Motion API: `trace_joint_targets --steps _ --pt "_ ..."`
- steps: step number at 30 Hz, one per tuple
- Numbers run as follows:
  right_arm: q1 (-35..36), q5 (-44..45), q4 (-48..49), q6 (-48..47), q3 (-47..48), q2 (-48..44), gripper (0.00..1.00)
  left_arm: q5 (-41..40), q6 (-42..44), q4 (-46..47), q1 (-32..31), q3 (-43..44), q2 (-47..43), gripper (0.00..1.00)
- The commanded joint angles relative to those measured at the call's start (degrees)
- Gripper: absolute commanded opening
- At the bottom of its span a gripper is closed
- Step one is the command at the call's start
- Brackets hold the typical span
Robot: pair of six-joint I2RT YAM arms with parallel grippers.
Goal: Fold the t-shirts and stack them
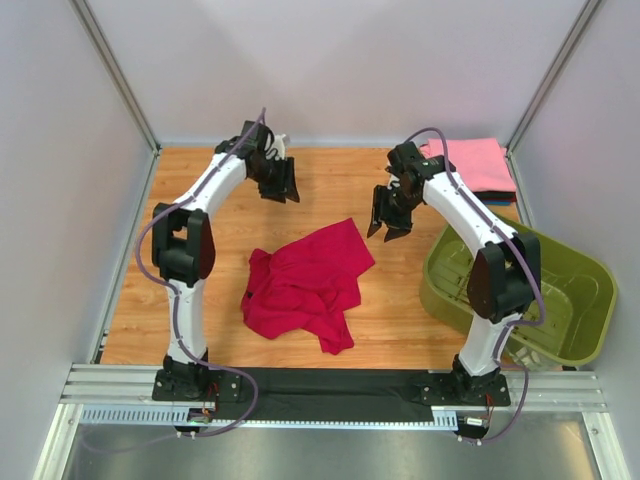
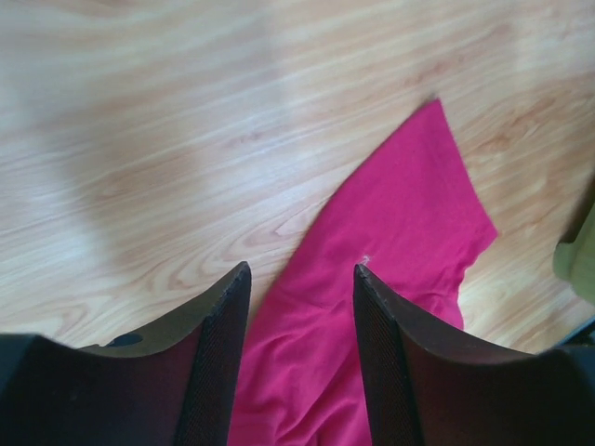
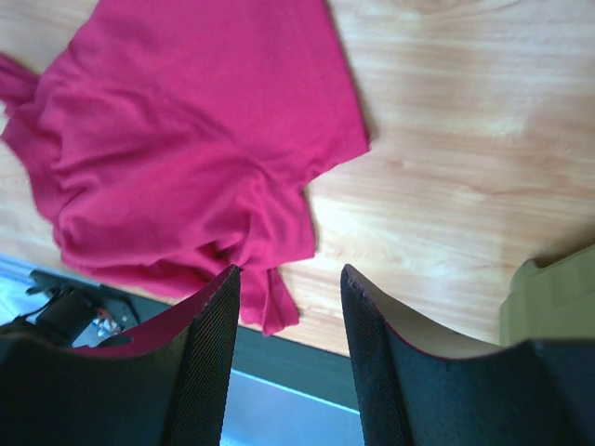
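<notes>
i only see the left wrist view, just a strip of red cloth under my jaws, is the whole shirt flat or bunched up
observer: bunched. The red shirt lies crumpled in a heap, with its near edge folded over itself.
operator: where's the pile it goes on
observer: far right corner. The folded pile has a pink one on top and sits beyond the green basket.
operator: is the other arm holding anything
observer: no. The right arm has its jaws open and empty, hanging in the air just past the shirt's far corner.
</notes>
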Motion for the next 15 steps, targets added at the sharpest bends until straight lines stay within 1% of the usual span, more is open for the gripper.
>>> trace_joint_targets --steps 1,6,11,13,14,15 --pt "0.36 -3.51 3.79 1.86 -1.86 -4.02 0.49 3.12 3.42 1.78 -3.44 -0.92 3.12 0.55" --pt "0.36 -2.63 2.38 1.16 -0.98 -4.55 0.50 4.97 3.42 0.73 -6.44 -2.94 6.82 0.55" --pt "0.45 -2.37 1.50 1.07 -1.15 -6.13 0.49 3.83 4.21 -0.06 -8.64 -8.56 6.21 0.54" --pt "0.45 -2.19 1.84 1.24 -2.38 -7.44 0.50 3.22 4.39 0.55 -8.81 -10.93 4.99 0.50" --pt "0.45 -2.19 2.02 1.42 -3.08 -7.97 0.49 2.86 4.48 0.64 -8.81 -13.47 4.46 0.46" --pt "0.36 -2.19 2.20 1.68 -4.13 -9.02 0.49 1.82 4.48 0.82 -8.81 -14.54 3.06 0.28"
